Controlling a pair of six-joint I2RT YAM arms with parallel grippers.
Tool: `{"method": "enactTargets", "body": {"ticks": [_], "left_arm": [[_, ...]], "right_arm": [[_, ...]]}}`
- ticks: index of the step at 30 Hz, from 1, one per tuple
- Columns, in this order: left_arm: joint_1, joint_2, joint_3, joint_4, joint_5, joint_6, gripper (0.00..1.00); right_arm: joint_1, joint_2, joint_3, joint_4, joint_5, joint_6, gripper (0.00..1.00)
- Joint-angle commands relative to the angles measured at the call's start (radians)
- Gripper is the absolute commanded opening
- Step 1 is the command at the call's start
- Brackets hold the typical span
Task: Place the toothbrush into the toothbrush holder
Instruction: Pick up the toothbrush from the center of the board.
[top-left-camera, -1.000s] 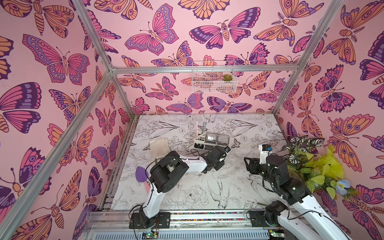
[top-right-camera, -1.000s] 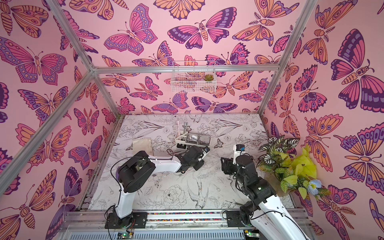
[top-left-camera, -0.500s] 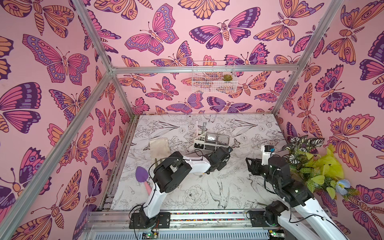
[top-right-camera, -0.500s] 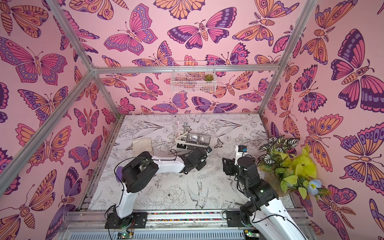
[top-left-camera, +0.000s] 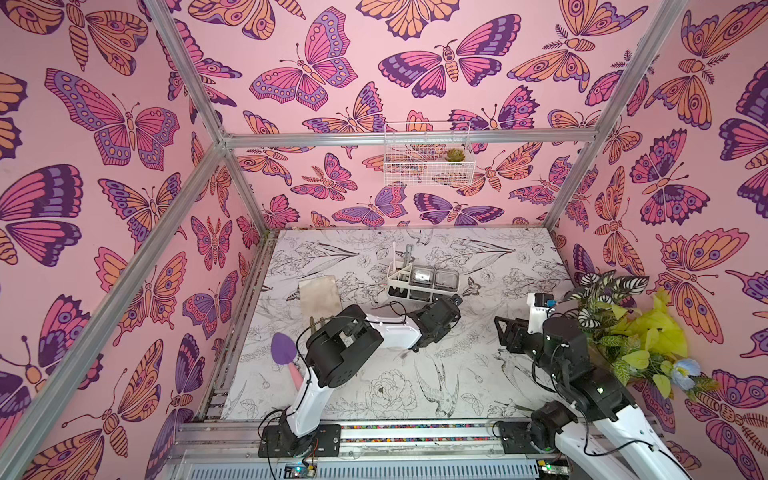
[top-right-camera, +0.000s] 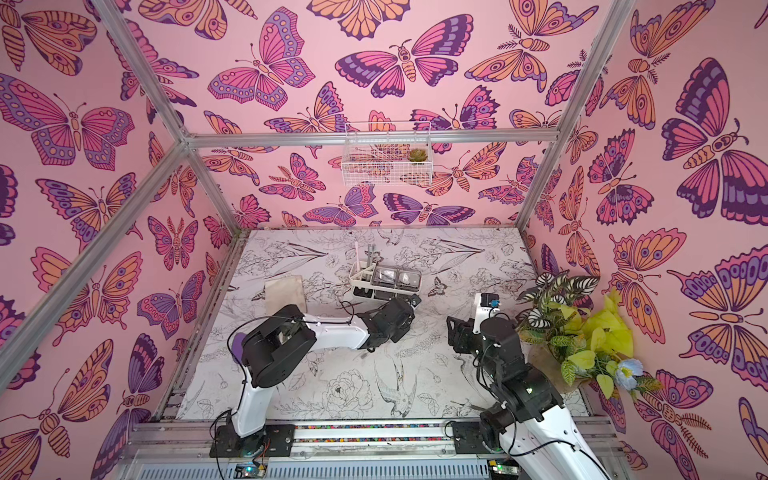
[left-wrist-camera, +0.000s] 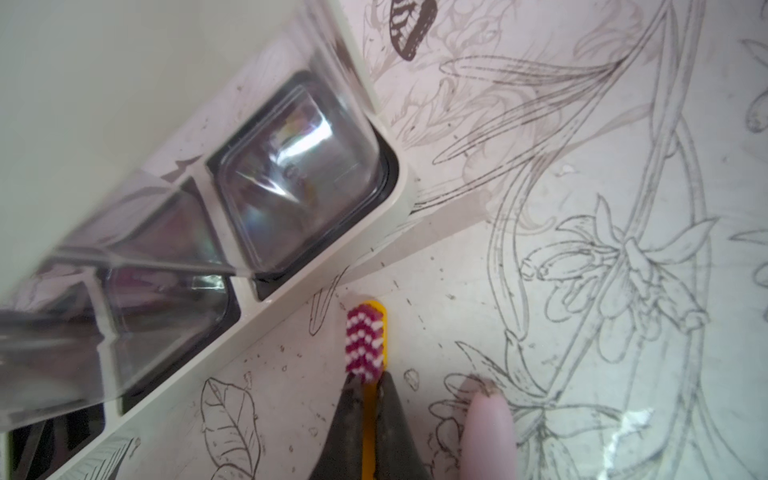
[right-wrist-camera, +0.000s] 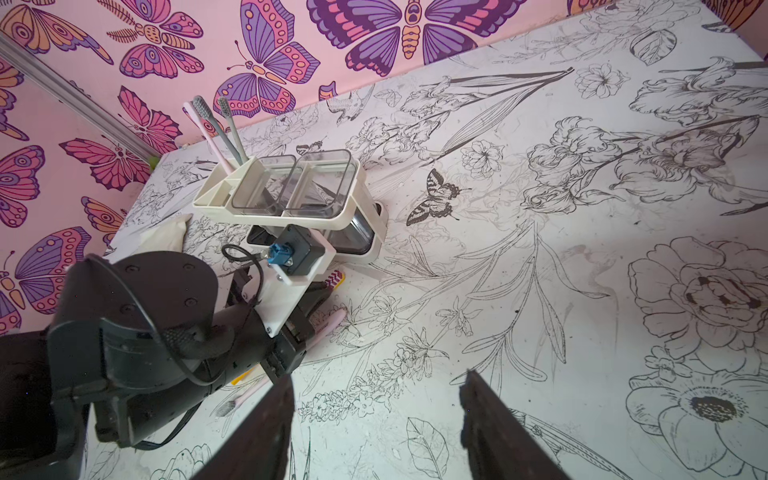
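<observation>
Pinches the yellow toothbrush (left-wrist-camera: 365, 340) by its neck in the left gripper (left-wrist-camera: 368, 380), flat on the table (left-wrist-camera: 540, 374), head toward the toothbrush holder (right-wrist-camera: 266, 220) just beside. Leaves the right gripper (right-wrist-camera: 376, 376) agape, farther off. Likely needs upending for the far-end slots (right-wrist-camera: 220, 187).

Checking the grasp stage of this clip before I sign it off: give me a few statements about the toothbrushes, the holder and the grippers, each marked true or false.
1. The left gripper is shut on the yellow toothbrush. True.
2. The yellow toothbrush stands in the toothbrush holder. False: it is outside the holder, beside its base, between the left gripper's jaws.
3. In the holder's slot section stand two other toothbrushes. True.
4. The right gripper holds a pink toothbrush. False: its jaws stand apart with nothing between them; the pink toothbrush lies on the table next to the yellow one.
</observation>
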Motion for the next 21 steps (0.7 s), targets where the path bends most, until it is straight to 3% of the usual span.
{"method": "enactTargets", "body": {"ticks": [1, 21], "left_arm": [[-0.01, 0.037, -0.051, -0.199, 0.006, -0.008, 0.01], [-0.012, -0.026, -0.08, -0.199, -0.025, -0.016, 0.0]], "right_arm": [[-0.006, -0.004, 0.03, -0.028, -0.012, -0.004, 0.66], [-0.006, 0.031, 0.025, -0.007, -0.019, -0.012, 0.66]]}}
